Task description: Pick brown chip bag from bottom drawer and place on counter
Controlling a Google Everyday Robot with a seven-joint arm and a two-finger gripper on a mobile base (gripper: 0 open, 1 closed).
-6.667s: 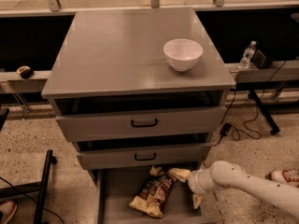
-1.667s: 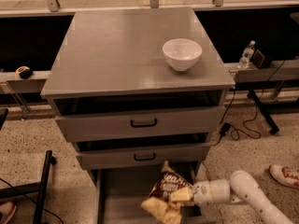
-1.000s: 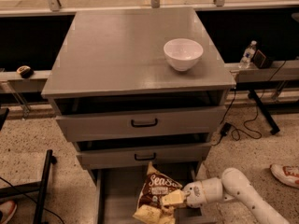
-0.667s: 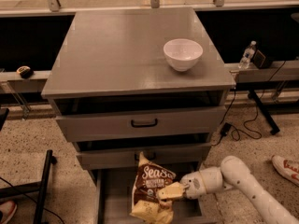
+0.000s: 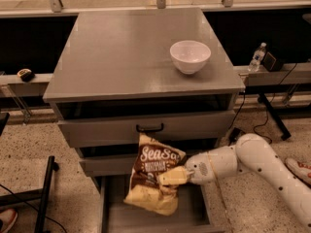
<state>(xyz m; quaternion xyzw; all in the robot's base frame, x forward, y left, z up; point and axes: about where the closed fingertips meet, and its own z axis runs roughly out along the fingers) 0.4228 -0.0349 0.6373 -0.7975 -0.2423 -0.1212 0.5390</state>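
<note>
The brown chip bag [image 5: 153, 173] hangs upright in the air in front of the middle drawer, white lettering on top, tan-yellow part below. My gripper [image 5: 171, 175] comes in from the right on a white arm and is shut on the bag's right side. The bottom drawer [image 5: 112, 216] is pulled open beneath the bag; its grey floor shows at the frame's bottom edge. The counter [image 5: 121, 52] is the broad grey top above, well higher than the bag.
A white bowl [image 5: 190, 56] stands on the counter's right half. Two upper drawers with black handles [image 5: 149, 128] sit partly open. A water bottle [image 5: 256, 57] stands on a ledge at right. A black frame leg [image 5: 43, 193] is on the floor at left.
The gripper took hold of the chip bag in the bottom drawer and lifted it up and out; the bag now hangs upright above the drawer, higher than moments ago.
</note>
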